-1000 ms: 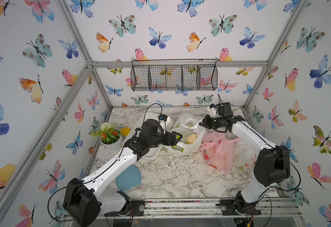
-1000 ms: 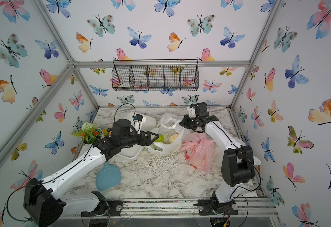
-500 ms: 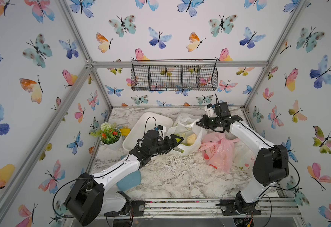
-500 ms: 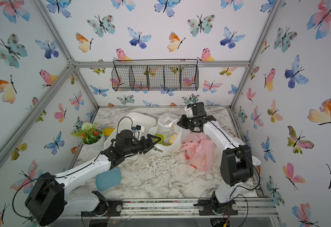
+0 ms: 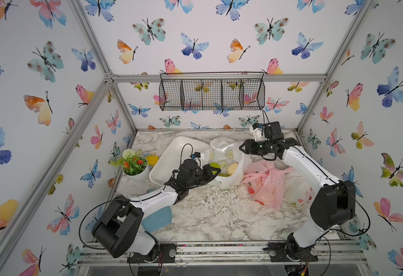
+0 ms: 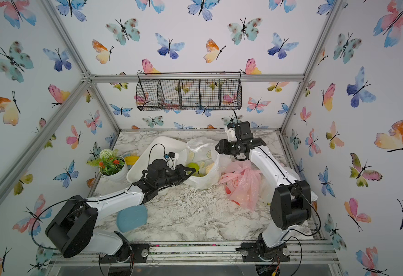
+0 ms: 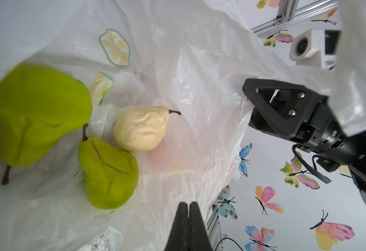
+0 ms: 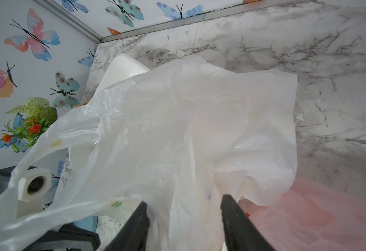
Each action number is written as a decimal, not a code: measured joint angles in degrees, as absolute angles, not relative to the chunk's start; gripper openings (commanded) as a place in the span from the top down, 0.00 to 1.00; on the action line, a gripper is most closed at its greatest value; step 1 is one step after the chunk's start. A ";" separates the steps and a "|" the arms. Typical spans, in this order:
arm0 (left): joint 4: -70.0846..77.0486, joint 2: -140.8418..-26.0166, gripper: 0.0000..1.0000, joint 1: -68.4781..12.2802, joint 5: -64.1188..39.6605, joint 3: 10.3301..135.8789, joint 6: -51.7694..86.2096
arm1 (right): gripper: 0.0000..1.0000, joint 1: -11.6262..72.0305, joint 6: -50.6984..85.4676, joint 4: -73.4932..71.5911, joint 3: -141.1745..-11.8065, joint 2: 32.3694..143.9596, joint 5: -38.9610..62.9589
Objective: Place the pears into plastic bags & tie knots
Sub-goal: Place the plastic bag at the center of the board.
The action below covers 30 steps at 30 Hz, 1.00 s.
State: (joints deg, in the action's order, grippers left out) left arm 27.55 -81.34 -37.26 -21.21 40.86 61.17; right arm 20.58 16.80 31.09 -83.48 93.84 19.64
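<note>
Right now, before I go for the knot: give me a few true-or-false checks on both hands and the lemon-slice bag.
1. The left hand is shut. True.
2. The right hand is shut. False: its jaws stand apart, with plastic of the lemon bag showing between them.
3. Two green pears and a cream pear lie inside the lemon bag. True.
4. The lemon bag is knotted. False: its mouth gapes open.
5. The pink bag lies on the robot's left of the lemon bag. False: it lies on the robot's right.

Big green pear point(image 7: 36, 113) blurred, blue plate point(image 5: 158, 218) half hidden (under left arm point(image 5: 152, 200))
</note>
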 measured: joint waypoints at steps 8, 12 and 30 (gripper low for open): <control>29.82 -79.75 0.99 -37.26 -20.16 38.37 59.61 | 0.27 37.26 -7.68 30.85 -85.34 87.39 5.34; 30.96 -79.75 0.99 -37.26 -20.21 36.97 59.61 | 0.25 40.18 -16.16 30.72 -90.26 88.77 2.72; 32.69 -77.80 0.98 -37.23 -20.62 34.48 59.61 | 0.49 42.41 -29.17 35.77 -113.27 114.17 3.40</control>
State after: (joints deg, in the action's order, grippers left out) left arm 32.69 -77.80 -37.23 -20.62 34.48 59.61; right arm 42.41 -29.17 35.77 -113.27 114.17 3.40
